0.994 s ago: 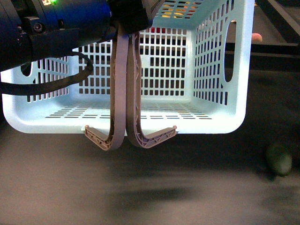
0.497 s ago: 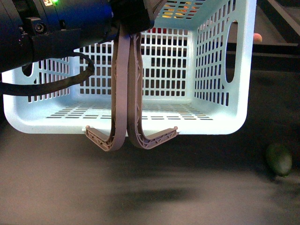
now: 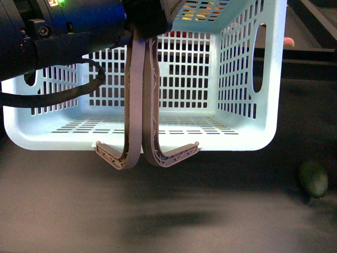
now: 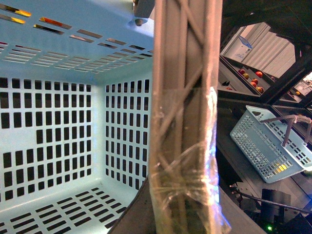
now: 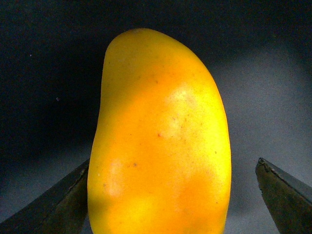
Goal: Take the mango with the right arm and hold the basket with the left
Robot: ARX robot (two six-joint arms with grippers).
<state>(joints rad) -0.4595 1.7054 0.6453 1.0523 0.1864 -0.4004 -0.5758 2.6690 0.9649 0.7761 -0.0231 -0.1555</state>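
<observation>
Front view, left to right. The left arm [image 3: 63, 31], dark and trailing a black cable [image 3: 63, 94], enters from 10 o'clock. Its left claw [image 3: 149, 20] is clamped on the two grey-brown handles [image 3: 137, 105] where they meet at 12 o'clock of the basket [image 3: 247, 132]. The claw's tips themselves are hidden. The turquoise basket is tipped with its open side towards the camera. The handles run down its middle to 6 o'clock and curl apart at the near rim. A soft shadow lies on the dark table [image 3: 63, 211] beneath. A dark green fruit [image 3: 314, 179] rests on the table at 4 o'clock from the basket, well apart from it.

Left wrist view. The basket's slotted interior [image 4: 53, 122] lies to one side of the paired handles [image 4: 183, 97], which are bound with clear tape [image 4: 185, 180]. A second turquoise basket [image 4: 268, 146] stands in the background.

Right wrist view. The mango [image 5: 161, 141], smooth yellow-orange, stands between the fingertips [image 5: 53, 204] of the right claw [image 5: 173, 165], against a dark surface. The claw is apart: one tip sits against the fruit's side and the other stands clear of it.
</observation>
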